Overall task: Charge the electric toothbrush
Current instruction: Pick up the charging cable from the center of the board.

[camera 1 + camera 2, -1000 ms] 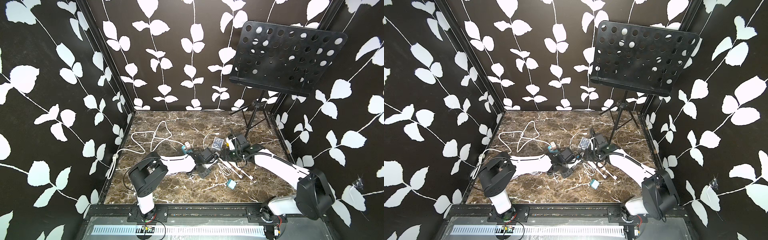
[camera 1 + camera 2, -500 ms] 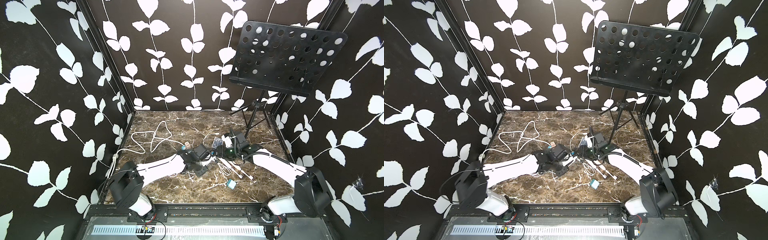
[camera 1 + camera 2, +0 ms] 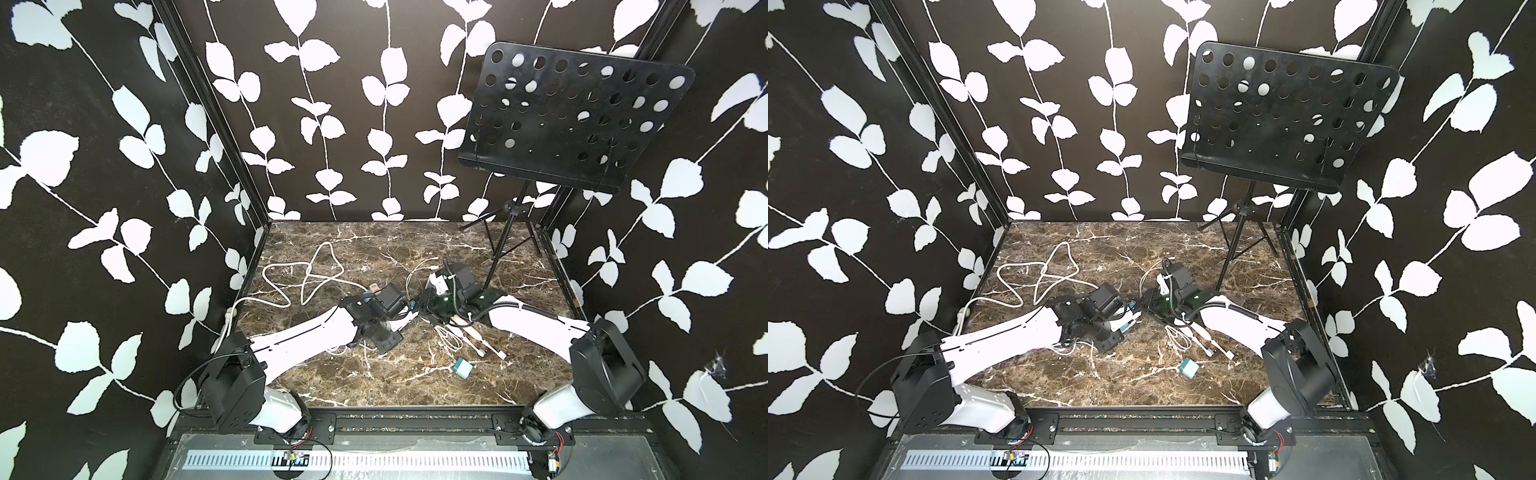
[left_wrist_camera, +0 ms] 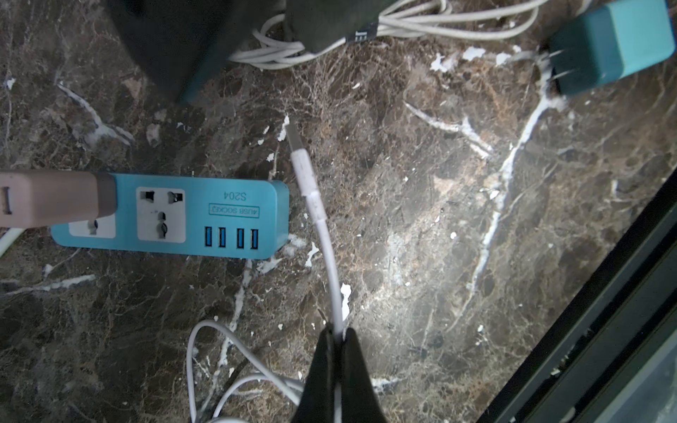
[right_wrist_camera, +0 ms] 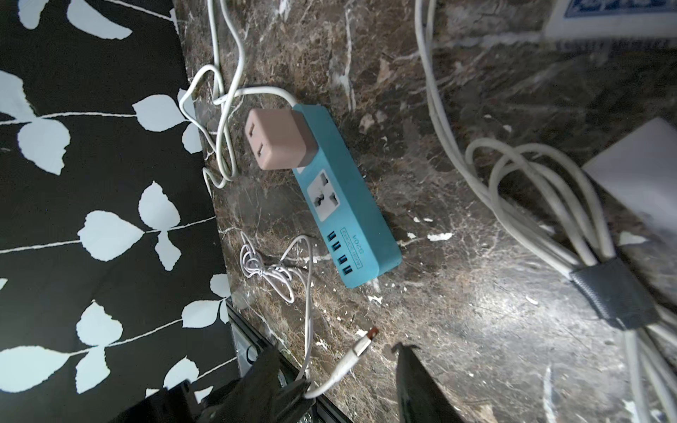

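Since the left arm [image 3: 307,336] has drawn back a little to the left, away from the middle of the desk [image 3: 374,245], the left gripper [image 4: 339,333], pressed together on the white charging cable [image 4: 331,263], now presents the USB plug [image 4: 302,164] between the spread jaws of the right gripper [image 5: 337,362]. I judge a hand-over is set up; the plug is not yet in the teal power strip [image 4: 168,216]. Electric toothbrush [image 3: 484,340]: slim, pale, lying flat right of mid-desk, beside the right arm [image 3: 536,322], untouched.

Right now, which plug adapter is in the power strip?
The pink adapter, seated in the end socket of the blue power strip; the teal adapter lies loose on the table, prongs bare.
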Motion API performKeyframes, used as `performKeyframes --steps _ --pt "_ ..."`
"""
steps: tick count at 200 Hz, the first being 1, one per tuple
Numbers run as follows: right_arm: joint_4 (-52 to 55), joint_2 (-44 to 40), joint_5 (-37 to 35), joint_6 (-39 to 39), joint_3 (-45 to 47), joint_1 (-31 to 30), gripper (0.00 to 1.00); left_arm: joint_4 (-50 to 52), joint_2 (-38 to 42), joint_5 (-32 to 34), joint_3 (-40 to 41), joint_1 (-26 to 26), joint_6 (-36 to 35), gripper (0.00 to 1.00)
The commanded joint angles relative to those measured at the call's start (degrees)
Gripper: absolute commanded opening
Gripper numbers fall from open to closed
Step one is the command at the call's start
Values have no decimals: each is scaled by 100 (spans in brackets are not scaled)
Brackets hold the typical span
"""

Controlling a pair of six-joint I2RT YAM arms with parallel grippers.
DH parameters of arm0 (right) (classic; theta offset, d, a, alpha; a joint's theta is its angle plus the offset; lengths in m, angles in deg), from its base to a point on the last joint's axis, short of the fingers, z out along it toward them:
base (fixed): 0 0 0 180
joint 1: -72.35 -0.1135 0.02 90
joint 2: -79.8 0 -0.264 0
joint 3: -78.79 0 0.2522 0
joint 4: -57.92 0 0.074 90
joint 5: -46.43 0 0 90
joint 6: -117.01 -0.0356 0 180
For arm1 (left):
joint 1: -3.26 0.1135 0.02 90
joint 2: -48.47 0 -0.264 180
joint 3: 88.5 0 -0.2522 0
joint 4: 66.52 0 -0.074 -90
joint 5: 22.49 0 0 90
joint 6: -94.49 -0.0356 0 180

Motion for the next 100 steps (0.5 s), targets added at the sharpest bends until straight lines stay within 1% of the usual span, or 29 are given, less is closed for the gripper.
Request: performKeyframes --steps 1,19,29,48,69,91,100 --pt "-386 222 -54 -570 -142 -199 48 80 267 23 -147 10 -148 0" --pt "-776 565 137 -856 -126 -318 45 73 354 109 -129 11 -193 0" --pt "-864 622 148 -955 -109 -344 42 55 417 192 -120 15 -206 0" --pt "-946 658 112 -982 -104 -370 39 3 516 232 -112 19 -239 0" --pt "-1105 691 165 -1094 -8 -366 33 -18 544 281 -111 19 -311 0" --pt "-1166 624 214 -1107 36 -365 31 95 513 388 -155 19 -347 0" --pt "-1164 543 170 -1097 80 -356 28 115 529 490 -140 19 -339 0"
